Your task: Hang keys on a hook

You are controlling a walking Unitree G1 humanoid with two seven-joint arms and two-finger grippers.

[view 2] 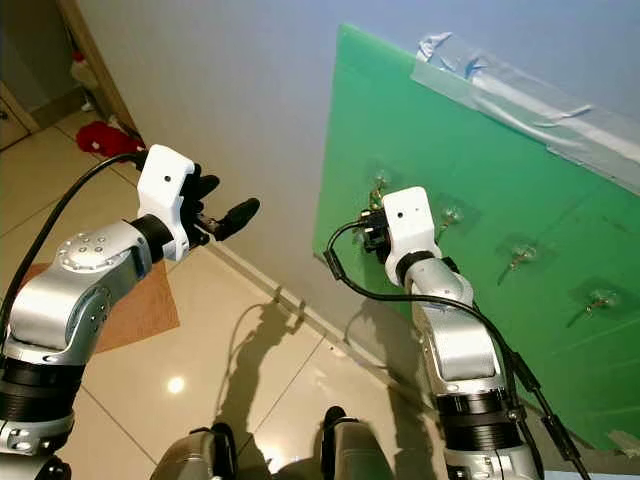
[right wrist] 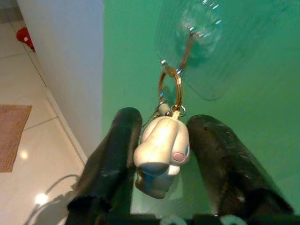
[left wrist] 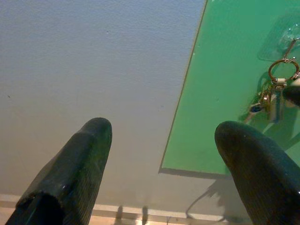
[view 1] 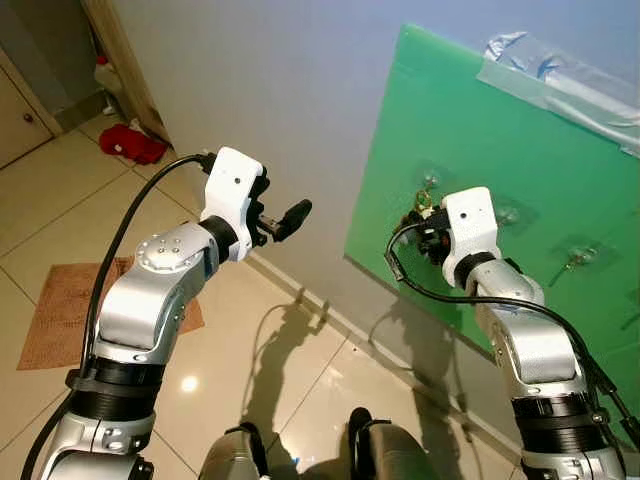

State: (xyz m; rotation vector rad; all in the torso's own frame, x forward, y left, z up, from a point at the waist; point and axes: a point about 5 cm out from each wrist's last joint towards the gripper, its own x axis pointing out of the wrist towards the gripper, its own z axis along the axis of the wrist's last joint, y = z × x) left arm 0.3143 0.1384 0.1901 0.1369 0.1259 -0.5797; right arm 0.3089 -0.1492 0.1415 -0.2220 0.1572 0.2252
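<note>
You get bright, even light: glare spots on the floor tiles (view 1: 188,383) at 7 o'clock, soft arm shadows on the wall (view 1: 300,120), and blurred near fingers (left wrist: 70,173) in wrist views.

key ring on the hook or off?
On. The ring hangs from the clear hook on the green board; the right end effector brackets the white charm.

A green board (view 1: 500,130) is taped to the wall (view 1: 260,90) and carries clear stick-on hooks (right wrist: 199,28). The keys (right wrist: 161,152) hang by their ring from the hook directly ahead of the right gripper (right wrist: 161,140), between its fingers.
</note>
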